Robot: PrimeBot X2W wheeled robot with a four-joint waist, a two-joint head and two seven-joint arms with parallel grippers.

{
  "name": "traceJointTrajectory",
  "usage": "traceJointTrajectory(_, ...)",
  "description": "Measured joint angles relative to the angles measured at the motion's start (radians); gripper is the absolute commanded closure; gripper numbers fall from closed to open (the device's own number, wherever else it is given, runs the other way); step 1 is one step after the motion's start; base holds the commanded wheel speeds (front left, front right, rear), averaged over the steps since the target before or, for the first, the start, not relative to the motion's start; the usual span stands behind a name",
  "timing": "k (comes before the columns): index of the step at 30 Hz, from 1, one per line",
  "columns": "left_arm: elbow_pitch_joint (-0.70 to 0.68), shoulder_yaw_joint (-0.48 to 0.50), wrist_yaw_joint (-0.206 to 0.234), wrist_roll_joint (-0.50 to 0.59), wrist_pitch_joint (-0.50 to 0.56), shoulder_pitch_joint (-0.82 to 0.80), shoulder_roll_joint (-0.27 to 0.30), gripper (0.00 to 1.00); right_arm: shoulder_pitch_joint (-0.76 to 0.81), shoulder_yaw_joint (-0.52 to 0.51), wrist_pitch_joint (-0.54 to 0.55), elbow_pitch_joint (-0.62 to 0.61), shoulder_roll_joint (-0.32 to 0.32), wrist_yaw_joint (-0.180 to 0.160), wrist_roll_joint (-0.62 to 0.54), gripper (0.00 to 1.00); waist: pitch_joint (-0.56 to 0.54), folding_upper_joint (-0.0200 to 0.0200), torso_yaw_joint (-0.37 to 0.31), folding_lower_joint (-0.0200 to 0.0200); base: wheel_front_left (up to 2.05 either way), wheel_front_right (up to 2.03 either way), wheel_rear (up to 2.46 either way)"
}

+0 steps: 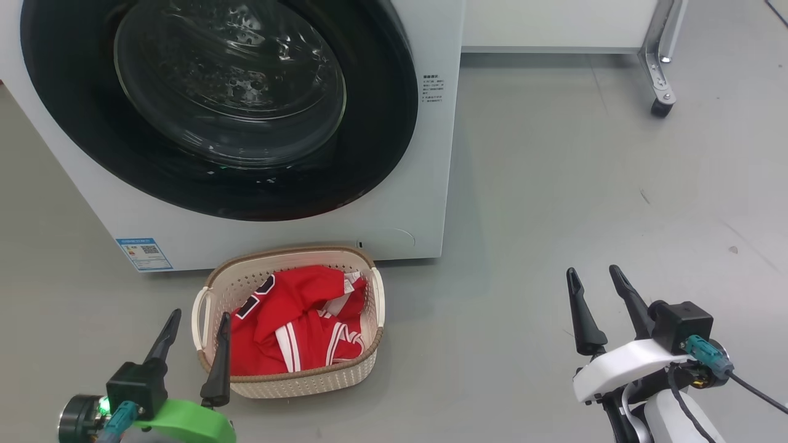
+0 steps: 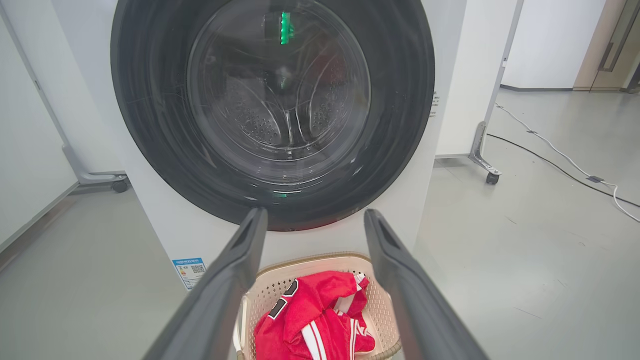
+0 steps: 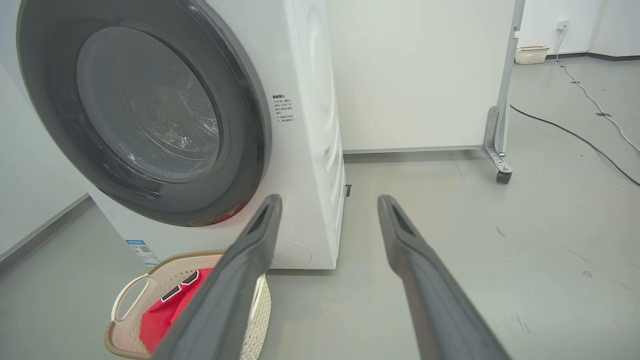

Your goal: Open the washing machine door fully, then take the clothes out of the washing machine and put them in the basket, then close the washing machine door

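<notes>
Left gripper (image 1: 201, 315): 2 dark fingers spread wide and holding nothing, hovering just beside the basket's near-left corner.
Right gripper (image 1: 593, 271): fingers wide as well and empty, over bare floor well to the right.
Basket (image 1: 289, 252): on the floor just before the machine, below the door.
Clothes (image 1: 295, 320): heaped inside the basket (white stripes uppermost).
Washing machine door (image 1: 228, 86): looks flush with the front; the drum behind the glass seems empty.
Washing machine (image 1: 277, 237): white, with a blue label (image 1: 144, 253) low at the left.
Step in hand: likely the last 1, confirming closure. Any final press should land on the black rim, not the glass, approaching above the basket.
Around: a panel's caster (image 1: 662, 107) behind at right, a black cable (image 3: 575, 132) farther off, and 1 more small basket (image 3: 531, 54) by the far wall.
In the way: only the basket.
</notes>
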Motion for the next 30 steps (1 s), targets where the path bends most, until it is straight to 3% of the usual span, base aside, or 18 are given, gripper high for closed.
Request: traceJointTrajectory(30, -0.032, 0.005, 0.028, 0.0, 0.016, 0.024, 0.0, 0.0, 0.06, 0.03, 0.0, -0.065, 0.003, -0.021, 0.001, 0.0, -0.011, 0.0, -0.002, 0.0, 0.0, 0.0, 0.0)
